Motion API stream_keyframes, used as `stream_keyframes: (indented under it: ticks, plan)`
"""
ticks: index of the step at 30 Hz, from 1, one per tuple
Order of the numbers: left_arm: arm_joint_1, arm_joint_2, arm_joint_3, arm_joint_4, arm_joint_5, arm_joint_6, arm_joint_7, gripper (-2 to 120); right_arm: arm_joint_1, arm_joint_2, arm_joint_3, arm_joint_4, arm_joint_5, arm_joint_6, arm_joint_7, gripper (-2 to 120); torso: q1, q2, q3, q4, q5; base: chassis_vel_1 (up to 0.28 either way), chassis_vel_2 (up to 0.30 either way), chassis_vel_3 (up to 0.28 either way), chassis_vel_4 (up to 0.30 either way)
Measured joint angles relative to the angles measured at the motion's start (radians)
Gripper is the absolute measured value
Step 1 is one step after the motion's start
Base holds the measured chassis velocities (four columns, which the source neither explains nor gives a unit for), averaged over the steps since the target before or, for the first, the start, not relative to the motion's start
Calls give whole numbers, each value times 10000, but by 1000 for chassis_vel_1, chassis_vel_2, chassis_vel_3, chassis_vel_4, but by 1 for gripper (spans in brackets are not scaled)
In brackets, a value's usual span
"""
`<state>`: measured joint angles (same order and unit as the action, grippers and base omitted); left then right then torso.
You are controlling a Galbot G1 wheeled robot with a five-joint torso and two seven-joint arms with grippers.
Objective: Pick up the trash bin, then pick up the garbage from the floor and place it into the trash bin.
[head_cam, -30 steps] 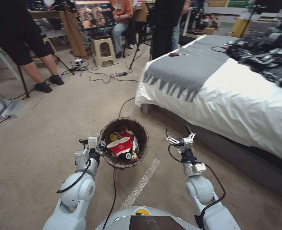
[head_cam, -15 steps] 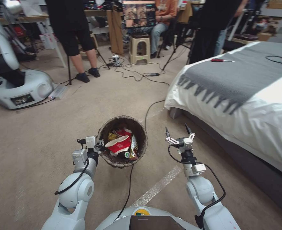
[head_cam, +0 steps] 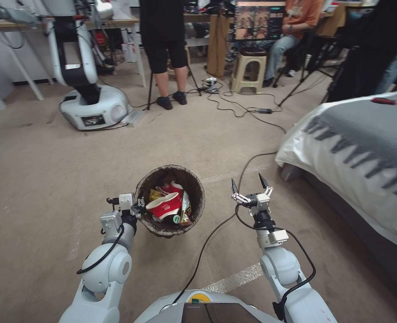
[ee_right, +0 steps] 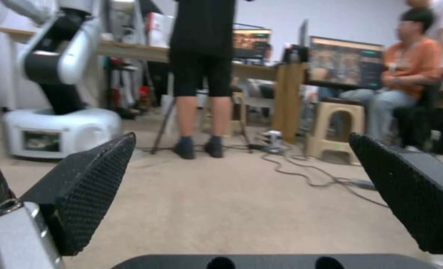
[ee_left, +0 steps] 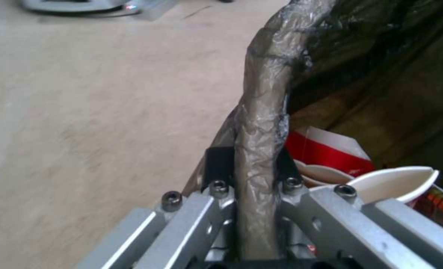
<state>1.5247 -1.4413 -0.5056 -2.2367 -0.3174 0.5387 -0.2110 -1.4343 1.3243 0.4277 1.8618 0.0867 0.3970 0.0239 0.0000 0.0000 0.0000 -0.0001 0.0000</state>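
Observation:
The trash bin, lined with a dark bag folded over its rim, hangs in front of me above the carpet. My left gripper is shut on the near-left part of the trash bin rim, one finger on each side of it. Garbage lies inside: crushed red-and-white paper cups, a yellow wrapper and a green-capped bottle. To the right of the bin my right gripper is held up, open and with nothing in it; its black pads stand wide apart.
A bed with a white sheet and grey throw stands at my right. Black cables run across the carpet ahead. Another robot's white base stands at the far left, and a person in black, a plastic stool and desks are behind.
The whole view has swung left: the bed slid toward the right edge and the other robot came into sight. Both arms and the held bin kept their places before me.

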Motion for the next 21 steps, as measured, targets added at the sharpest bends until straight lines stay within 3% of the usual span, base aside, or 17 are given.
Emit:
stream_keyframes:
  ticks: [13, 21]
  plan:
    - [30, -8, 81, 102, 51, -251, 98, 2, -10, 1, 19, 32, 0, 49, -44, 100, 0, 0, 0, 1, 0, 119, 120, 123, 121]
    - [-20, 72, 119, 272, 15, -412, 156, 2, -11, 23, 12, 52, 1, 79, -117, 100, 0, 0, 0, 5, 1, 31, 33, 30, 28]
